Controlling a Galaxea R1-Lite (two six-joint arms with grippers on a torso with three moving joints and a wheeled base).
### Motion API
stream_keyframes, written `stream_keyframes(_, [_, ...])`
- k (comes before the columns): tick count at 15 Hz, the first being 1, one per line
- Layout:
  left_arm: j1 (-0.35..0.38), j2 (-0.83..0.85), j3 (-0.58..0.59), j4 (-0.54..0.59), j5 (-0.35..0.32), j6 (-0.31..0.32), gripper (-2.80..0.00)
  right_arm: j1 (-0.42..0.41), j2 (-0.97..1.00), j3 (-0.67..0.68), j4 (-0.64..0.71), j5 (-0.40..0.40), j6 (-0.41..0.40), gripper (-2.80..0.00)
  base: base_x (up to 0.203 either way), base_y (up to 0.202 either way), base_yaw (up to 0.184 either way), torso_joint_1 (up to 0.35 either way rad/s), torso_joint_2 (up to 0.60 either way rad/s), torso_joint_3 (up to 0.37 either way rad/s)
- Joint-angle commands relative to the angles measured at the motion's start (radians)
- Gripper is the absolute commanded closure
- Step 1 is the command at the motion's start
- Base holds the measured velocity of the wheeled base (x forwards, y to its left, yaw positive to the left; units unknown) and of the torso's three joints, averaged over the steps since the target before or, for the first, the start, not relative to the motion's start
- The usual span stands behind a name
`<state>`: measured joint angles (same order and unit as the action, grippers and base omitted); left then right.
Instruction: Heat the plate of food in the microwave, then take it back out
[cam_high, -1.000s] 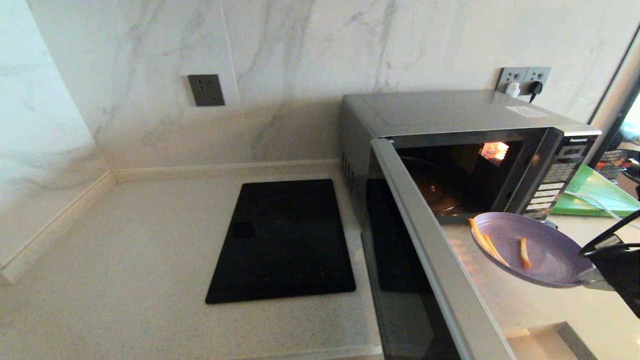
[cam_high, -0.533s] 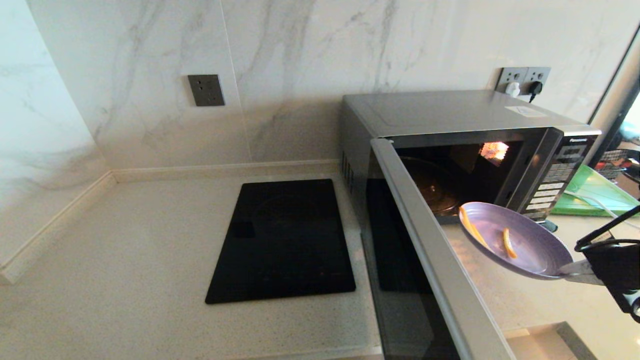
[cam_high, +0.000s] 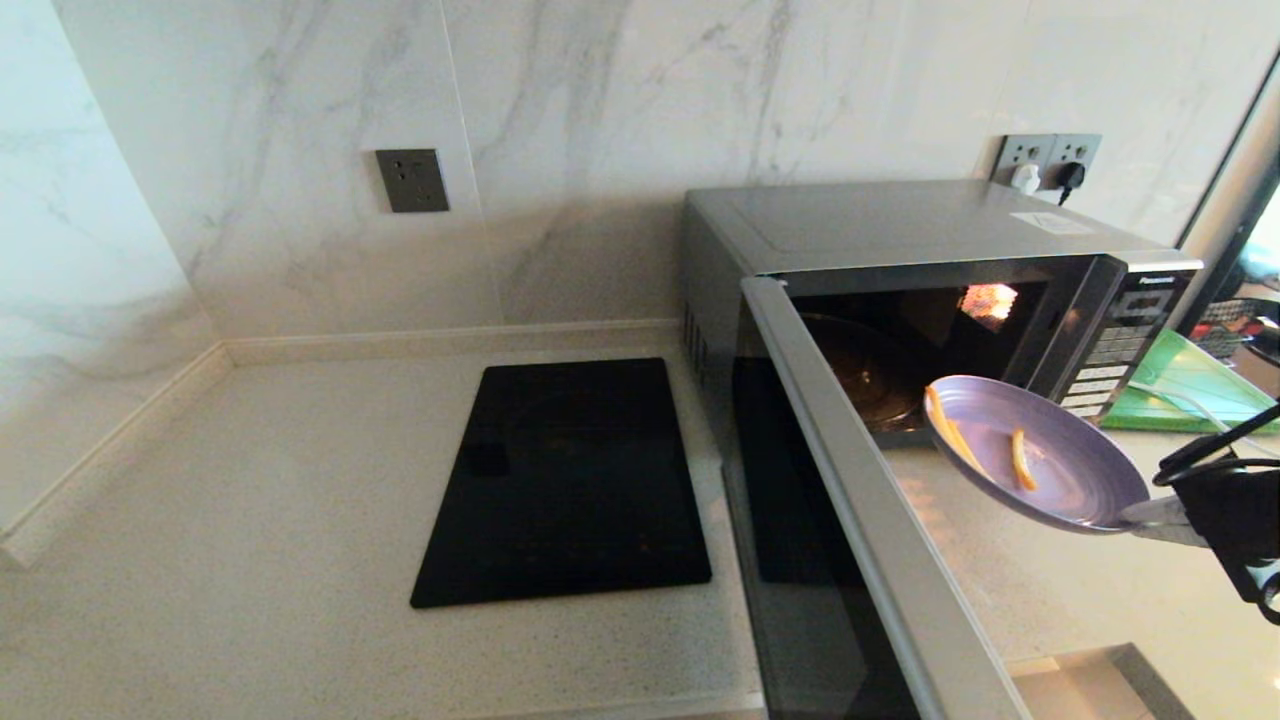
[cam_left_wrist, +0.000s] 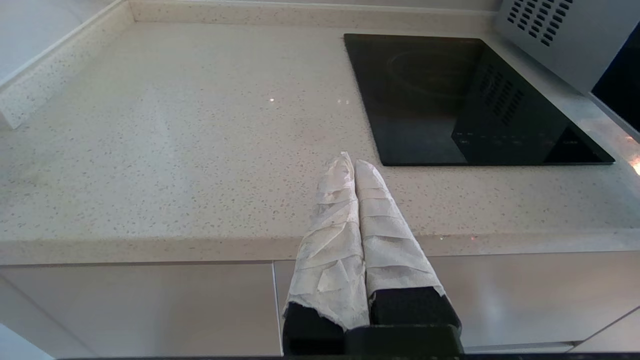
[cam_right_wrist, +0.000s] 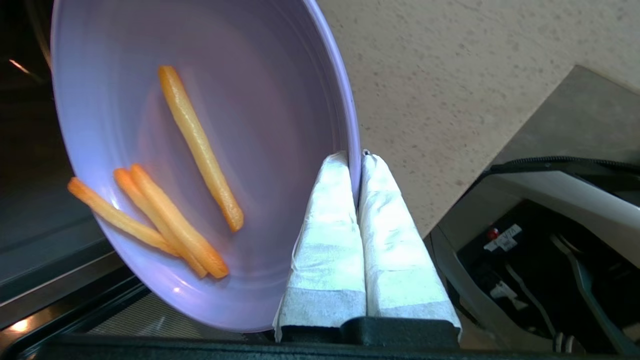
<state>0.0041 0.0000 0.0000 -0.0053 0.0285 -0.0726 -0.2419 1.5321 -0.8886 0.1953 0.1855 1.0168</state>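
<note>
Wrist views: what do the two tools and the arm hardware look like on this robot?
Both the left tool and the right tool have two tapered fingers wrapped in crinkled white tape, set in a blocky black base. In the head view, the right arm's end is a black housing with thin black cables looping off it and a silver finger section.

The brand name "Panasonic" stands at the top of the microwave (cam_high: 900, 290) button panel (cam_high: 1115, 340); nothing else is readable
</note>
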Motion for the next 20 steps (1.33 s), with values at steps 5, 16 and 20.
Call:
stream_keyframes(5, [0.001, 0.001, 0.0, -0.001, 0.001, -0.001, 0.0, 0.001, -0.003, -0.086, -0.004, 0.042, 0.009, 0.0, 0.0, 0.0, 0.0, 0.0, 0.0, 0.0])
stream_keyframes(16, [0.001, 0.002, 0.0, -0.001, 0.001, -0.001, 0.0, 0.003, 0.012, -0.162, -0.003, 0.182, 0.101, 0.0, 0.0, 0.0, 0.0, 0.0, 0.0, 0.0])
stream_keyframes(20, [0.001, 0.002, 0.0, -0.001, 0.001, -0.001, 0.0, 0.003, 0.026, -0.163, -0.004, 0.188, 0.098, 0.0, 0.0, 0.0, 0.0, 0.0, 0.0, 0.0])
